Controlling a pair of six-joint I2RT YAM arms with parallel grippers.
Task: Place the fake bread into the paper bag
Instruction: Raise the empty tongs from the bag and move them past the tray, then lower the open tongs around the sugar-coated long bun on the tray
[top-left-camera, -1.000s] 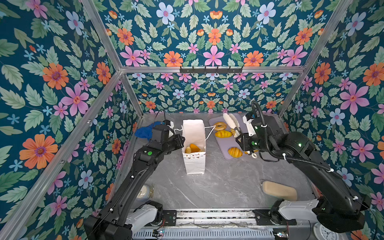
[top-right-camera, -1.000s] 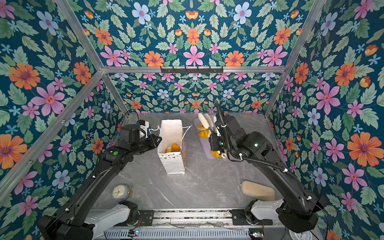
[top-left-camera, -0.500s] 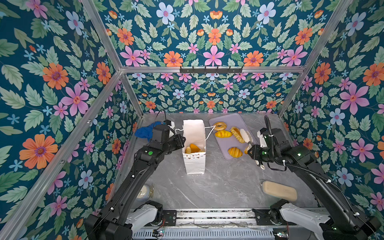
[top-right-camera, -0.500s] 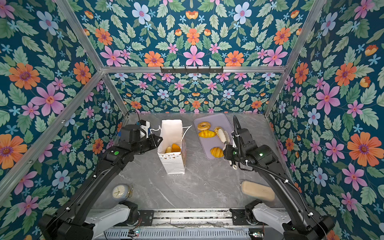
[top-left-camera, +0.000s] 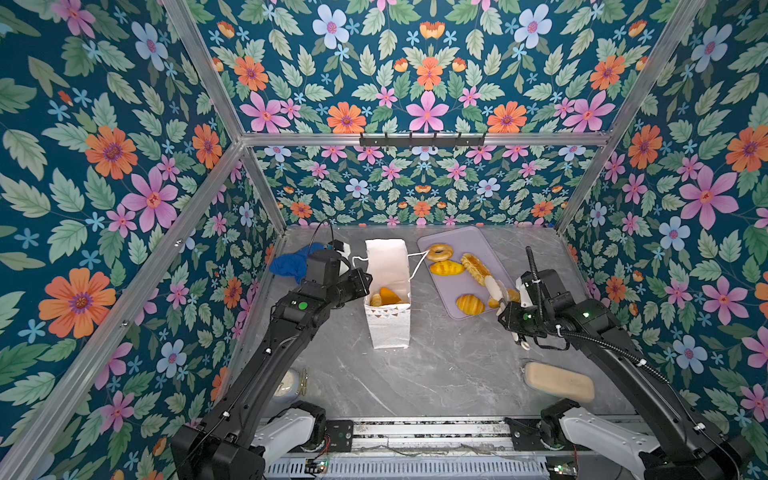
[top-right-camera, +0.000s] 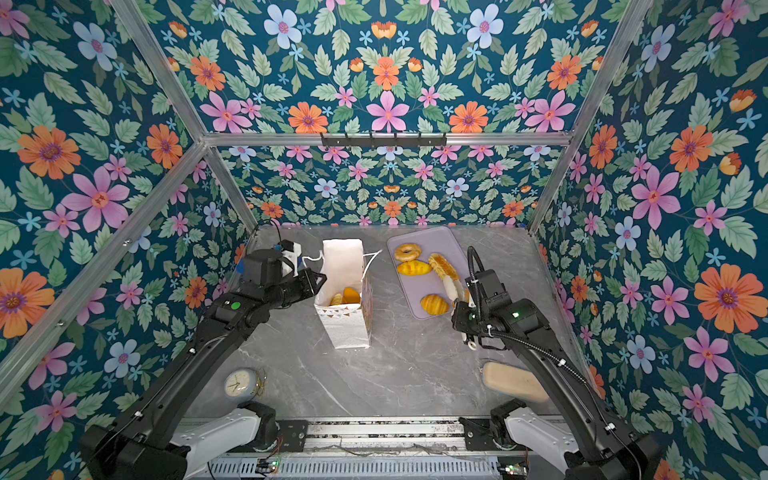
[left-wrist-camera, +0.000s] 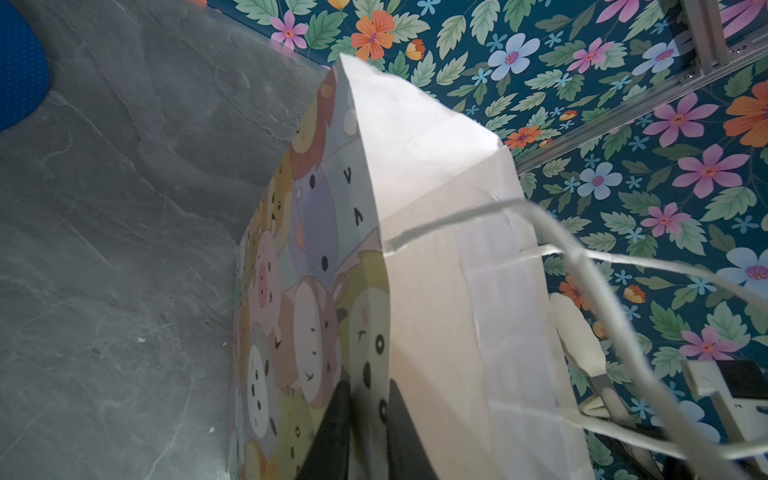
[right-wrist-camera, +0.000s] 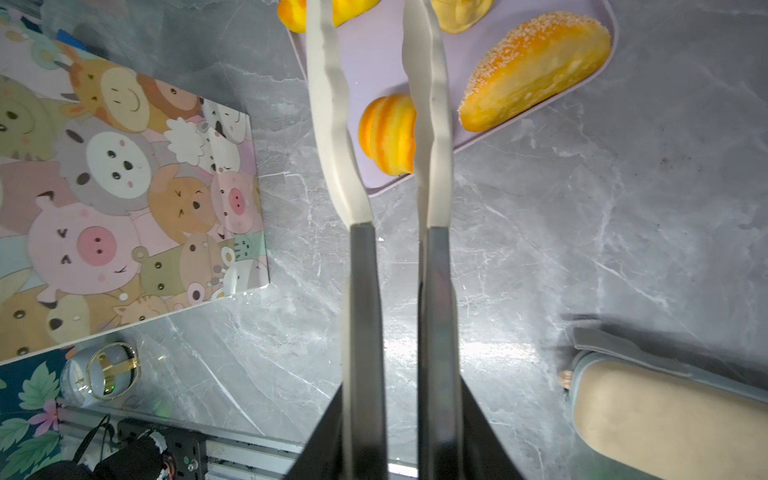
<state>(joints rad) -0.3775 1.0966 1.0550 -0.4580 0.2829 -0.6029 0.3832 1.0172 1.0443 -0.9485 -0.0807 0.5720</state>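
Looking maybe a third done: at least 2 pieces of bread sit inside the bag, and 5 are left on the tray. On one side the left gripper pinches the bag's rim. Over the tray's near end the right gripper hovers, fingers narrowly apart, holding empty tongs. The croissant lies right below, lined up between them.

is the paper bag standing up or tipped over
Upright: in both top views the paper bag stands on its base, mouth up, with fake bread visible inside.
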